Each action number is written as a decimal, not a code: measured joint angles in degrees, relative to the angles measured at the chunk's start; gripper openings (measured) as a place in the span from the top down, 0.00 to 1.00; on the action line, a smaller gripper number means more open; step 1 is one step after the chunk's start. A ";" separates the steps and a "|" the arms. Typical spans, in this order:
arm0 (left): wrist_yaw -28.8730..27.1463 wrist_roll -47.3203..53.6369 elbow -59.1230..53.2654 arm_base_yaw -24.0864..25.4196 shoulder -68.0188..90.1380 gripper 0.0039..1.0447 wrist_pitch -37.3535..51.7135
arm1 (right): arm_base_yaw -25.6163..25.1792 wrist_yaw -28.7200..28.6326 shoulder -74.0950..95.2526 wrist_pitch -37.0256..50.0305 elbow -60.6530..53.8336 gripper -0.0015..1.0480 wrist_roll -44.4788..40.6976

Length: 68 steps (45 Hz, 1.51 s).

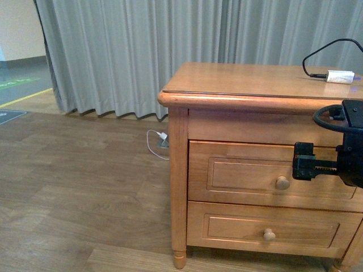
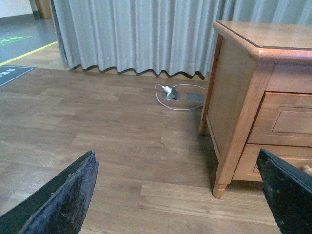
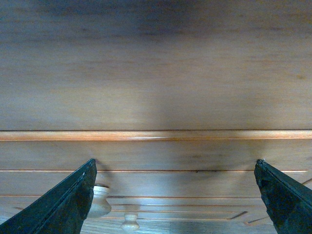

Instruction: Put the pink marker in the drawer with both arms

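The pink marker is in none of the views. The wooden nightstand (image 1: 181, 170) has two shut drawers: the upper drawer (image 1: 238, 170) with its round knob (image 1: 282, 182), and a lower one (image 1: 238, 226). My right gripper (image 1: 304, 161) hovers open just in front of the upper drawer, right of the knob. In the right wrist view the right gripper (image 3: 175, 195) faces the drawer front (image 3: 185, 183) closely, its fingers (image 3: 63, 204) spread wide, and a knob (image 3: 100, 200) peeks out beside one finger. My left gripper (image 2: 175, 195) is open and empty, up in the air in front and to the left of the nightstand (image 2: 234, 97).
A white charger (image 1: 340, 76) with a black cable lies on the nightstand top at the back right. A white plug and cable (image 2: 171, 92) sit on the wooden floor near the grey curtain (image 1: 142, 51). Open floor (image 1: 85, 187) stretches to the left.
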 joint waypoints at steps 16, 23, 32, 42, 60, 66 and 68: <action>0.00 0.00 0.00 0.00 0.00 0.06 0.00 | -0.59 -2.12 -13.42 -9.40 -6.08 0.08 -1.18; 0.00 0.02 0.00 0.00 0.00 0.06 0.00 | -0.90 -3.87 -24.46 -16.48 -11.30 0.08 -0.61; -0.02 0.00 0.00 0.00 0.00 0.06 0.00 | -1.79 -6.51 -47.04 -30.93 -17.11 0.08 0.76; 0.00 0.00 0.00 0.00 0.00 0.06 0.00 | -3.45 -6.36 -68.08 -46.36 -18.38 0.08 1.75; 0.00 0.00 0.00 0.00 0.00 0.06 0.00 | -1.86 -2.43 -78.77 -26.10 -31.10 0.35 -2.58; 0.00 0.00 0.00 0.00 0.00 0.06 0.00 | -1.75 -2.27 -82.16 -22.84 -37.55 0.59 -3.63; 0.00 0.00 0.00 0.00 0.00 0.06 0.00 | -1.75 -2.27 -83.47 -22.34 -39.74 0.69 -3.80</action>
